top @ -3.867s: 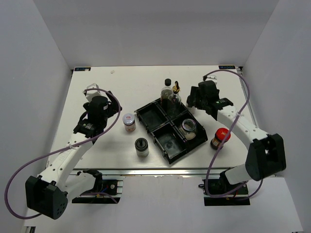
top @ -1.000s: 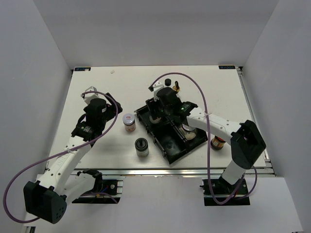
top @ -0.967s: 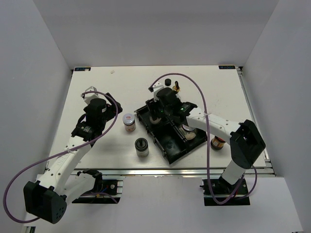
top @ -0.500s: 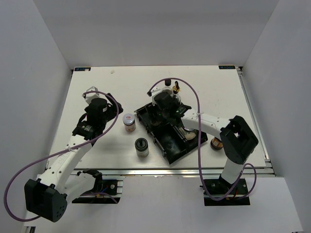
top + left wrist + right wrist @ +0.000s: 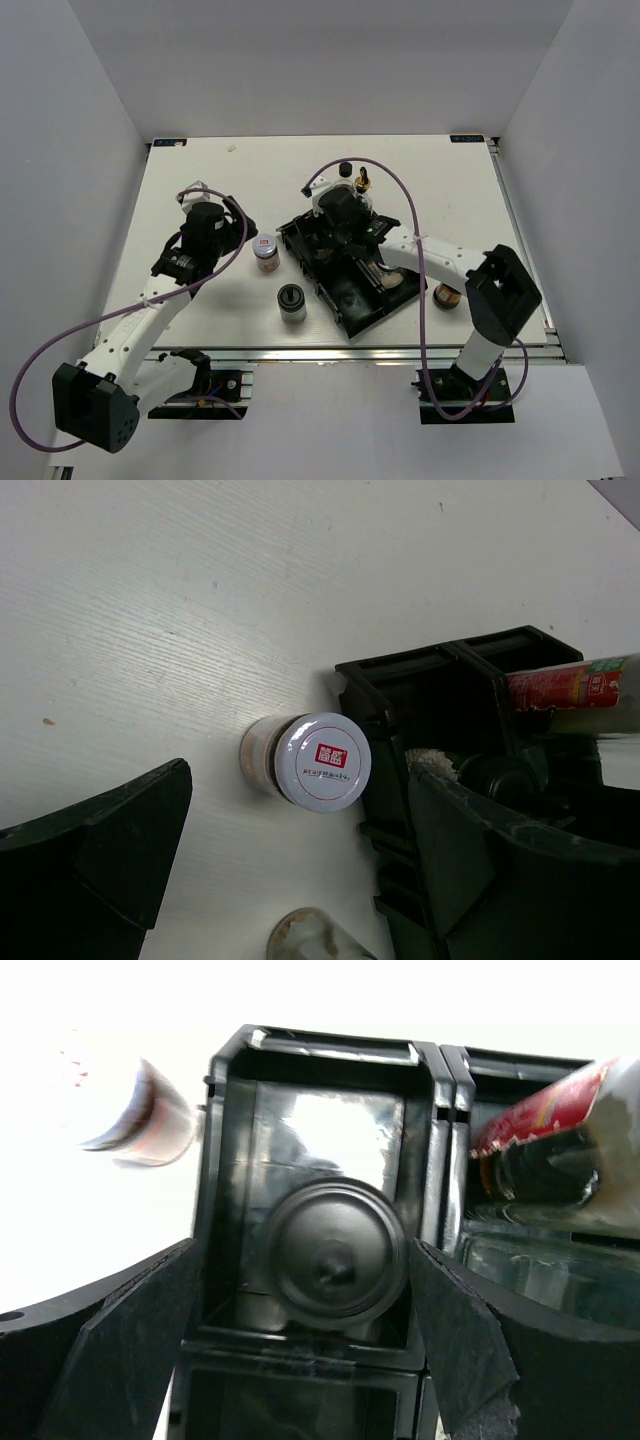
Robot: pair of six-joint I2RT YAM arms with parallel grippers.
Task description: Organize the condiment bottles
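A black-lidded jar point(image 5: 335, 1250) stands in a compartment of the black tray point(image 5: 330, 1045), between the fingers of my right gripper point(image 5: 303, 1250), which is open and not touching it. From above, that gripper point(image 5: 325, 238) covers the jar. A white-lidded jar point(image 5: 322, 762) stands on the table against the tray's side, in line with my open left gripper point(image 5: 298, 780). A tall black-capped bottle point(image 5: 345, 170) and a gold-spouted one point(image 5: 362, 180) rise at the tray's far corner. Another black-lidded jar point(image 5: 292, 300) stands on the table.
A jar point(image 5: 390, 275) sits in the tray's right compartment. A further jar point(image 5: 445, 295) stands on the table right of the tray, half hidden by my right arm. A red-labelled bottle point(image 5: 545, 1125) fills the compartment beside the right gripper.
My right gripper has opened and let go of the black-lidded jar in the tray compartment. My left gripper has edged toward the white-lidded jar.
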